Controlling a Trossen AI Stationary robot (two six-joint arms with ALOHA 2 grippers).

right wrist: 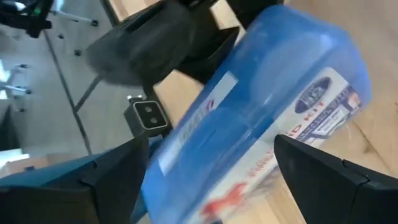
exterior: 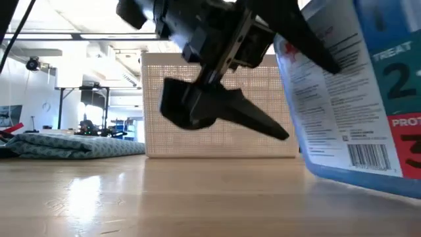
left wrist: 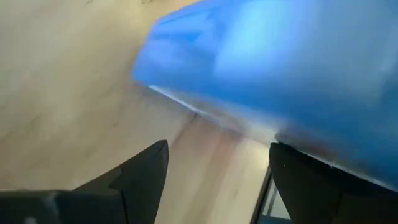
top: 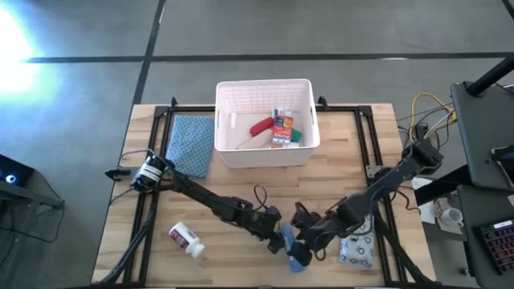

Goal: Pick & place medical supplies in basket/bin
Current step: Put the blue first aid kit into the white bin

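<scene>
Right end effector (top: 303, 250) open at flat blue pack (top: 291, 246), basket (top: 227, 149) holding red tube (top: 261, 126)

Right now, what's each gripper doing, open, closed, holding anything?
Left gripper: fingers spread at the blue pack; whether it grips cannot be told.
Right gripper: open, its fingers apart on either side of the pack, not clamped on it.

The near edge of the table (top: 241, 181) is crowded: the flat blue pack (top: 291, 245) stands between both arms, with the patterned pouch (top: 358, 249) just beside. Open wood lies between them and the basket (top: 264, 152). The pill bottle (top: 186, 239) sits apart, left.
</scene>
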